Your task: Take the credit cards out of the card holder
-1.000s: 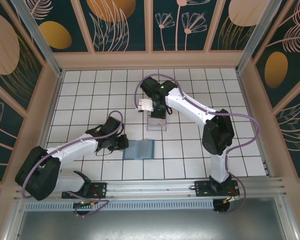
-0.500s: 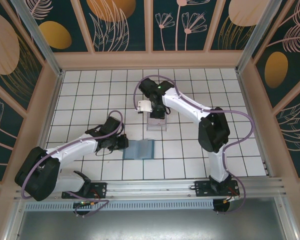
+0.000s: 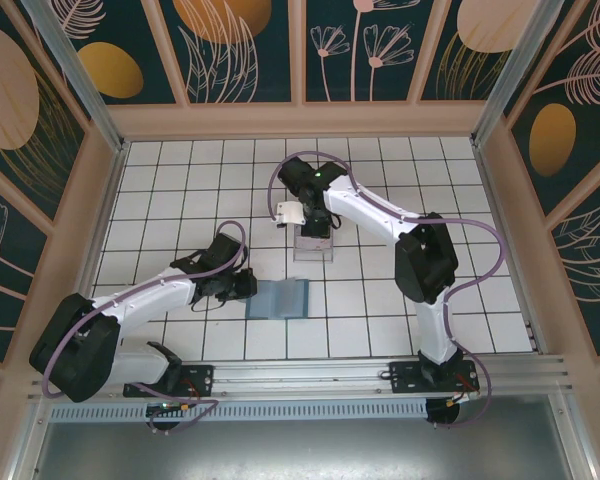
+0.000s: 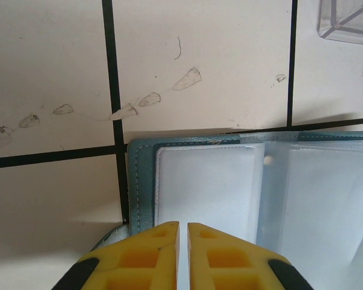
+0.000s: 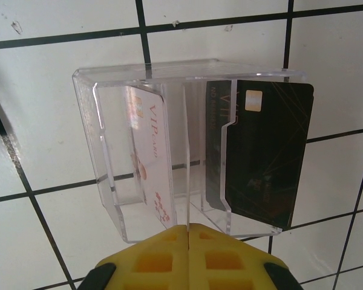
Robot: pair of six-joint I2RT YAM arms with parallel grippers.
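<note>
landmark: the clear tray [image 5: 151, 67], everything else is placed off that
pale card [image 5: 150, 157]: already tucked in the tray's left slot, going by the right wrist cam
black card [image 5: 272, 157]: in the tray's right slot, other side of the divider
card holder [image 3: 280, 299]: lying open and flat near the tray, on its arm-base side and a bit left, not touching it
left gripper [image 4: 183, 232]: further left of the tray, jaws nearly together, just above the holder's left edge
right gripper [image 5: 187, 232]: right over the tray, jaws closed on a thin card
</note>
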